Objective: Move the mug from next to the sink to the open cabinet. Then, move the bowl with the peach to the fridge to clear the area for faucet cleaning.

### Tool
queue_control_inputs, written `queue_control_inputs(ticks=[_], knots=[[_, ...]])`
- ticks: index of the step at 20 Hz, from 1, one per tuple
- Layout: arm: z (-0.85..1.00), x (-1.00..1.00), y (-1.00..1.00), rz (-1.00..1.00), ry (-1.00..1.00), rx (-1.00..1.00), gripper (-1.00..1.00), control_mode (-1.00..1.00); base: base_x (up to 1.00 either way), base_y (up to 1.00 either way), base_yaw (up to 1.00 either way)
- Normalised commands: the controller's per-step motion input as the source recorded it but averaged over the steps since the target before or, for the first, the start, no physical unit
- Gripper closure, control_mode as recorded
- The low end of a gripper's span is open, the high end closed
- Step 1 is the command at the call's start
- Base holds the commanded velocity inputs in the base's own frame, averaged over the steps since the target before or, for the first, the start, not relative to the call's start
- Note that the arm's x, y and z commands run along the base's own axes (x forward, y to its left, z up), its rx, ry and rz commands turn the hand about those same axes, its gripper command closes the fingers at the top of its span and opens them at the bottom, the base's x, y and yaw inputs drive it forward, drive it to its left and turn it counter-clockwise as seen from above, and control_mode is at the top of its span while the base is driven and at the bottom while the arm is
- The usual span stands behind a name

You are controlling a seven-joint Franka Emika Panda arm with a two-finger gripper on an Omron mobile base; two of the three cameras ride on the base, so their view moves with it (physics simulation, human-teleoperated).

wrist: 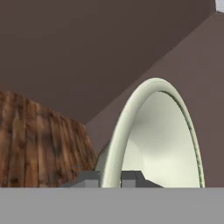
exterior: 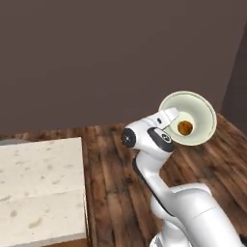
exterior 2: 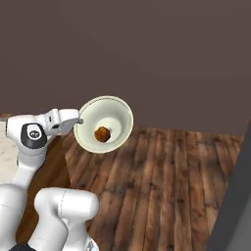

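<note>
My gripper (exterior: pixel 171 116) is shut on the rim of the pale cream-green bowl (exterior: pixel 195 113) and holds it in the air, tipped so its inside faces the base cameras. The small orange-brown peach (exterior: pixel 185 128) sits low inside the bowl. From the right base view the bowl (exterior 2: pixel 116 113) hangs off the gripper (exterior 2: pixel 78 120) with the peach (exterior 2: pixel 102 134) near its middle. In the hand view the bowl's rim (wrist: pixel 131 113) rises between the two dark fingertips (wrist: pixel 89 178). The mug, sink, open cabinet, fridge and faucet are out of view.
A pale stone counter top (exterior: pixel 38 183) lies at the lower left. Dark wooden floor (exterior 2: pixel 166 176) stretches under the bowl up to a plain brown wall (exterior: pixel 111 58). A dark grey upright edge (exterior 2: pixel 235 196) stands at the right.
</note>
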Motion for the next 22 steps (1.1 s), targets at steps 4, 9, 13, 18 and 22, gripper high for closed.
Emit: queue_control_inputs(ticks=[4, 9, 13, 18, 22], knots=[[0.0, 0.0, 0.0, 0.0, 0.0, 0.0, 1.0, 1.0, 0.56, -0.09, -0.66], [0.0, 0.0, 0.0, 0.0, 0.0, 0.0, 1.0, 1.0, 0.52, -0.11, -0.64], [0.0, 0.0, 0.0, 0.0, 0.0, 0.0, 1.0, 1.0, 0.49, -0.08, -0.61], [0.0, 0.0, 0.0, 0.0, 0.0, 0.0, 1.0, 1.0, 0.42, -0.13, -0.57], [0.0, 0.0, 0.0, 0.0, 0.0, 0.0, 1.0, 1.0, 0.33, -0.37, -0.62]])
